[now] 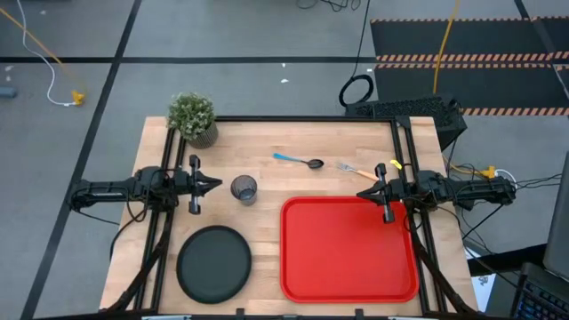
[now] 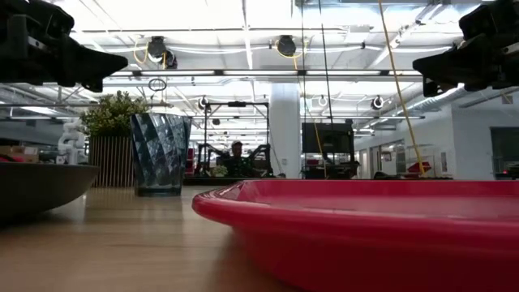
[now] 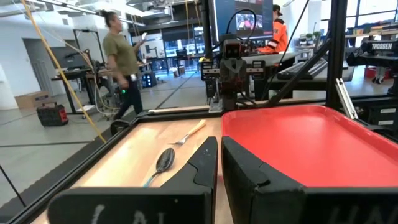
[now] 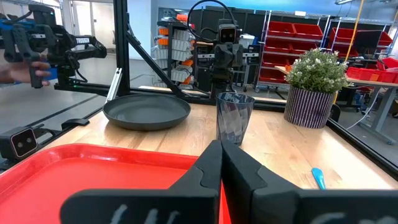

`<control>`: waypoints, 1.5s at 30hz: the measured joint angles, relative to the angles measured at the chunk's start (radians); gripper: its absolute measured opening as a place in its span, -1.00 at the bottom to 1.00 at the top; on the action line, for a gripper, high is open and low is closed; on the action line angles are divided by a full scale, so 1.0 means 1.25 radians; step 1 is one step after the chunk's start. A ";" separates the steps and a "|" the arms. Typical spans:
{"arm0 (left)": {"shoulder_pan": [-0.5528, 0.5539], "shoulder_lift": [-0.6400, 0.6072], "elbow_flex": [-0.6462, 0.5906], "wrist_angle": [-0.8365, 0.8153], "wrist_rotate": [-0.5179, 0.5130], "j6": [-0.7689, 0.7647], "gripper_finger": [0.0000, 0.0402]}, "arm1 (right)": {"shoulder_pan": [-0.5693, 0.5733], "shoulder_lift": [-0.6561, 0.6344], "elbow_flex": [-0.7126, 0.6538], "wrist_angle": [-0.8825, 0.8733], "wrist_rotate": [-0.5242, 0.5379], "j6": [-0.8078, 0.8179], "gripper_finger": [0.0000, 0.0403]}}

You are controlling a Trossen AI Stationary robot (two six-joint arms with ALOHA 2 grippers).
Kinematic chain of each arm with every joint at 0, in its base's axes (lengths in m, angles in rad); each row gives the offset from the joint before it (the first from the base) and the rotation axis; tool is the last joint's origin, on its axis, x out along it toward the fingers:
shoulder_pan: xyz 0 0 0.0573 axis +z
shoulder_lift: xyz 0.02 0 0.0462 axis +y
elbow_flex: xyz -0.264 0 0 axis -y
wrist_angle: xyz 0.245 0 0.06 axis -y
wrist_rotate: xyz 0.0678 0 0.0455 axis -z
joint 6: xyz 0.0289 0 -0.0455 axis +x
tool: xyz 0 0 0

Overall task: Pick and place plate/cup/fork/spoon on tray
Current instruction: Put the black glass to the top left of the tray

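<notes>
Left gripper (image 1: 213,184): raised above the table on its left side, tips pointing toward the cup; fingers (image 3: 205,163) nearly together with only a thin gap, nothing between them
Right gripper (image 1: 364,175): raised over the far right corner of the tray, tips pointing toward the cup; fingers (image 4: 211,163) pressed together, grasping nothing
Tray (image 1: 348,250): red, on the right half of the table, near edge; bare inside
Plate (image 1: 213,262): dark, round, flat on the wood at the near left, beside the tray but apart from it
Cup (image 1: 244,189): clear faceted tumbler, upright, just beyond the left gripper's tips, between plate and spoon, off the tray
Spoon (image 1: 298,161): blue handle, dark bowl, lying on the wood past the tray's far edge, bowl end toward the fork
Fork (image 1: 355,171): orange handle, lying slantwise near the tray's far right corner, on the wood, tines end toward the spoon; handle end close under the right gripper
Plant (image 1: 193,116): small potted green in a ribbed pot at the far left corner of the table
Table (image 1: 267,218): pale wood, black frame rails along both sides
Room: a person (image 3: 121,62) stands on the floor beyond the table in the left wrist view; another in orange (image 3: 278,34) is farther back by a screen
</notes>
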 joint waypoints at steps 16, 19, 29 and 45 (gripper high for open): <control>0.000 0.000 0.000 0.025 -0.018 -0.085 -0.87 | 0.000 0.000 0.000 0.000 0.000 0.000 -1.00; 0.000 0.000 0.000 0.055 -0.018 -0.087 -0.87 | 0.000 0.000 0.000 0.000 0.000 0.000 -1.00; 0.000 0.000 0.001 0.183 -0.018 -0.087 -0.87 | 0.000 0.000 0.000 0.000 0.000 0.000 -1.00; 0.000 0.216 0.296 0.046 -0.019 -0.081 -0.87 | 0.000 0.000 0.000 0.003 0.020 0.000 -1.00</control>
